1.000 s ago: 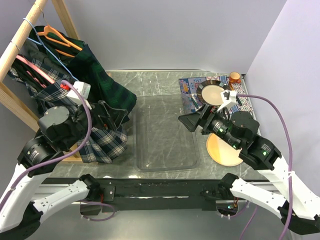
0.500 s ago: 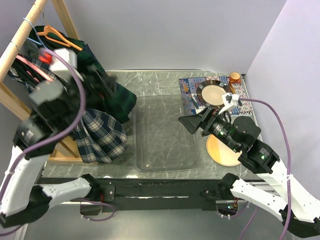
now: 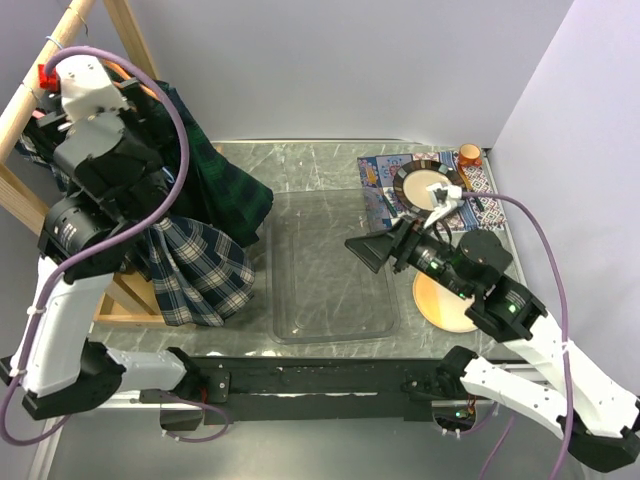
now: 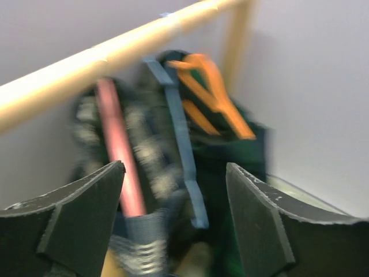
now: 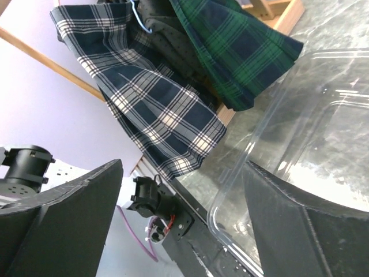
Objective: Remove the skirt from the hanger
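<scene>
Skirts hang on a wooden rack at the left. A navy and white plaid skirt (image 3: 200,270) hangs in front and a dark green plaid skirt (image 3: 228,190) behind it; both show in the right wrist view, navy (image 5: 150,98) and green (image 5: 236,46). In the blurred left wrist view my left gripper (image 4: 176,170) is open and empty, facing a pink hanger (image 4: 118,161), a blue hanger (image 4: 184,150) and an orange hanger (image 4: 216,101) under the rod (image 4: 115,52). My right gripper (image 3: 368,248) is open and empty over the clear tray (image 3: 330,300).
The rack's rod (image 3: 30,85) and slanted legs stand at the far left. A dark plate (image 3: 425,187) on a patterned mat, an orange cup (image 3: 468,154) and an orange plate (image 3: 445,300) lie at the right. The tray's rim (image 5: 259,144) is near my right fingers.
My left arm has risen from low beside the skirts up to the level of the rod and hangers. My right gripper has shifted slightly left.
</scene>
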You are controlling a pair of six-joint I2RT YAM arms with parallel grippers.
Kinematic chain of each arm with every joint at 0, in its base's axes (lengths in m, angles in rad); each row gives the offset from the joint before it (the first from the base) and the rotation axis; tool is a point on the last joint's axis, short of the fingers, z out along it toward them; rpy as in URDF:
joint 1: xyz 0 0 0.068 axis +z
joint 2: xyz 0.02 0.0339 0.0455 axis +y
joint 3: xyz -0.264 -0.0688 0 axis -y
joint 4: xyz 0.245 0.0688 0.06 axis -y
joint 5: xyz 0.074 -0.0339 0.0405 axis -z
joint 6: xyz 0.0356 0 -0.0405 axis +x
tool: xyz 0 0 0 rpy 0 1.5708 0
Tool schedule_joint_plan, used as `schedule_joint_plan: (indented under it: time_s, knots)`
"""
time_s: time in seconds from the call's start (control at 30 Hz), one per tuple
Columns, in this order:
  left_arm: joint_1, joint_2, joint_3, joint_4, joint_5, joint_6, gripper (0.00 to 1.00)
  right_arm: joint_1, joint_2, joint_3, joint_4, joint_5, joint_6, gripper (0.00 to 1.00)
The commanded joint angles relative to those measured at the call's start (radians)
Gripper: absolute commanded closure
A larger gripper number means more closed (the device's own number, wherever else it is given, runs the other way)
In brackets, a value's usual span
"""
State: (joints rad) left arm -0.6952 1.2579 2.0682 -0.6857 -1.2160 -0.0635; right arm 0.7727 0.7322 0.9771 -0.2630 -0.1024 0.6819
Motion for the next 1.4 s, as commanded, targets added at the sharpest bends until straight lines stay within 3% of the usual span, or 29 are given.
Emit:
schedule_joint_plan:
  time_s: [0.0, 0.03, 0.07, 0.1, 0.13, 0.17, 0.23, 0.33, 0.47, 0.53, 0.63, 0.73, 0.8, 0.87, 0.9, 0.97, 1.0, 1.03, 1.07, 1.13, 1.17, 1.2, 1.3, 1.37]
  knots:
    - [-0.001, -0.075, -0.109, 0.303, -0.279, 0.333, 0.26, 0.007, 0.068, 0.081, 0.044, -0.057, 0.004, 0.12]
    - [-0.003, -0.093, -0.228, 0.418, -0.309, 0.548, 0.28, 0.005, 0.076, 0.092, 0.054, -0.069, 0.008, 0.12]
    - [-0.003, -0.132, -0.3, 0.78, -0.359, 0.693, 0.29, 0.005, 0.082, 0.094, 0.064, -0.088, 0.01, 0.12]
    - [-0.004, -0.146, -0.371, 0.972, -0.372, 0.843, 0.32, 0.005, 0.088, 0.089, 0.077, -0.114, 0.016, 0.12]
    - [-0.003, -0.152, -0.457, 1.129, -0.385, 1.089, 0.32, 0.005, 0.088, 0.075, 0.1, -0.12, 0.019, 0.12]
    - [-0.004, -0.143, -0.473, 1.282, -0.411, 1.15, 0.32, 0.007, 0.09, 0.066, 0.11, -0.12, 0.024, 0.12]
    - [-0.004, -0.127, -0.468, 1.272, -0.445, 1.192, 0.28, 0.005, 0.09, 0.055, 0.12, -0.114, 0.028, 0.12]
    - [-0.016, -0.109, -0.503, 1.532, -0.485, 1.394, 0.26, 0.005, 0.098, 0.072, 0.099, -0.114, 0.01, 0.12]
    - [-0.049, -0.115, -0.505, 1.428, -0.485, 1.337, 0.23, 0.005, 0.087, 0.087, 0.073, -0.096, -0.015, 0.12]
    - [-0.066, -0.123, -0.514, 1.504, -0.487, 1.381, 0.23, 0.005, 0.076, 0.081, 0.07, -0.083, -0.019, 0.12]
    - [-0.111, -0.135, -0.508, 1.56, -0.485, 1.406, 0.22, 0.005, 0.062, 0.061, 0.082, -0.068, -0.021, 0.11]
    - [-0.263, -0.097, -0.452, 1.675, -0.456, 1.5, 0.17, 0.005, 0.068, 0.06, 0.082, -0.065, -0.015, 0.11]
    - [-0.401, -0.094, -0.407, 1.642, -0.413, 1.423, 0.14, 0.005, 0.082, 0.066, 0.074, -0.066, -0.005, 0.11]
    - [-0.478, -0.106, -0.355, 1.222, -0.331, 1.188, 0.13, 0.005, 0.095, 0.078, 0.061, -0.069, 0.002, 0.11]
    - [-0.492, -0.101, -0.221, 0.996, -0.291, 0.825, 0.13, 0.007, 0.095, 0.084, 0.059, -0.074, 0.004, 0.11]
    - [-0.501, -0.043, -0.041, 0.401, -0.165, 0.524, 0.13, 0.008, 0.092, 0.089, 0.053, -0.074, 0.013, 0.11]
    - [-0.501, -0.02, 0.113, 0.261, -0.124, 0.331, 0.13, 0.007, 0.088, 0.092, 0.05, -0.069, 0.015, 0.11]
    - [-0.501, 0.006, 0.154, 0.202, -0.105, 0.292, 0.13, 0.007, 0.084, 0.094, 0.045, -0.068, 0.015, 0.11]
    - [-0.501, 0.005, 0.152, 0.271, -0.153, 0.307, 0.13, 0.008, 0.079, 0.097, 0.041, -0.06, 0.018, 0.11]
    - [-0.501, -0.04, -0.026, 0.497, -0.259, 0.562, 0.14, 0.008, 0.072, 0.097, 0.036, -0.048, 0.022, 0.11]
    - [-0.503, -0.067, -0.119, 0.681, -0.32, 0.688, 0.14, 0.007, 0.07, 0.098, 0.034, -0.048, 0.027, 0.11]
    - [-0.501, -0.095, -0.286, 1.061, -0.358, 0.946, 0.16, 0.008, 0.067, 0.1, 0.034, -0.048, 0.028, 0.11]
    - [-0.506, -0.184, -0.475, 1.564, -0.459, 1.27, 0.19, 0.011, 0.064, 0.1, 0.036, -0.048, 0.036, 0.12]
    - [-0.515, -0.251, -0.525, 1.553, -0.485, 1.259, 0.18, 0.014, 0.064, 0.097, 0.042, -0.048, 0.042, 0.13]
